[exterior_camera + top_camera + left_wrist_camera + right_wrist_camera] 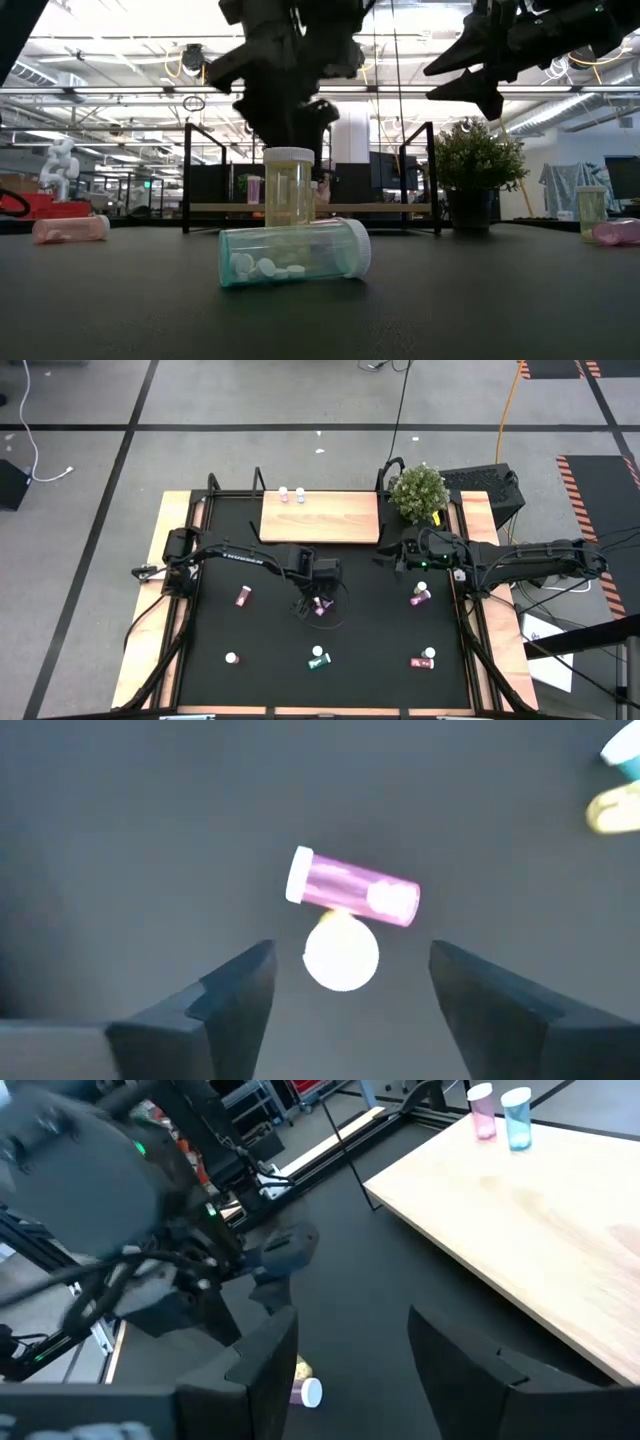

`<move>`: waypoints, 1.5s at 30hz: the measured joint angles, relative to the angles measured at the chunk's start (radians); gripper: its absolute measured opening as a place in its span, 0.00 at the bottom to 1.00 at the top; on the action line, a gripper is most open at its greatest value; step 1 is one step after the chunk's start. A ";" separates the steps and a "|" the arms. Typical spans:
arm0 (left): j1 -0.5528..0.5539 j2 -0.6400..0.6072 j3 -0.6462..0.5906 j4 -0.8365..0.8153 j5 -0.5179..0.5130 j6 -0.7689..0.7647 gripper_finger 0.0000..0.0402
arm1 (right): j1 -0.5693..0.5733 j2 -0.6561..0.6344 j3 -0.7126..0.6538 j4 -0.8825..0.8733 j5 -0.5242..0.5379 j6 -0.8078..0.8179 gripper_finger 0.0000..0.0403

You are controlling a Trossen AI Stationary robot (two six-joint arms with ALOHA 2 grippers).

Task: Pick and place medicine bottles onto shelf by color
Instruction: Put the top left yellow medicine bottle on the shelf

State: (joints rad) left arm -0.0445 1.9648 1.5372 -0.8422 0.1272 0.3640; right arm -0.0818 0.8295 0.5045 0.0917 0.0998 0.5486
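My left gripper [352,956] is open and points down over the middle of the table [318,590]. Straight below it stands an upright yellow bottle [289,187], whose white cap [341,956] shows between the fingers. A pink bottle [355,890] lies on its side against the yellow one. My right gripper [352,1323] is open and hangs in the air near the shelf's right front corner [386,557]. The light-wood shelf [320,517] lies at the table's far edge. A pink bottle [482,1110] and a blue bottle [517,1118] stand on it.
More bottles lie on the black tabletop: pink at the left [242,596], a white-capped one [231,657] near the front left, green [293,252] on its side at the front middle, magenta [420,597] and pink [424,658] at the right. A potted plant [418,490] stands beside the shelf's right end.
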 joint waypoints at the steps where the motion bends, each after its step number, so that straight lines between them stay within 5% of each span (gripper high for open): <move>1: -0.001 0.000 -0.012 0.009 0.000 -0.004 0.70 | 0.000 0.000 0.000 0.000 0.000 0.000 0.46; 7: -0.007 0.000 -0.056 0.088 -0.029 -0.055 0.70 | 0.000 0.000 0.000 0.000 0.000 0.005 0.46; 20: 0.001 0.000 -0.056 0.092 -0.049 -0.073 0.38 | 0.000 0.000 0.000 0.000 0.000 0.007 0.46; 30: 0.014 0.000 -0.054 0.088 -0.049 -0.084 0.32 | 0.000 0.000 0.000 0.000 0.000 0.015 0.46; 45: 0.207 -0.021 0.284 -0.190 -0.135 -0.074 0.33 | 0.000 0.000 0.000 0.008 0.012 0.005 0.46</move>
State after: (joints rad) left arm 0.1627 1.9434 1.8215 -1.0326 -0.0078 0.2897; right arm -0.0822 0.8291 0.5045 0.0997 0.1118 0.5533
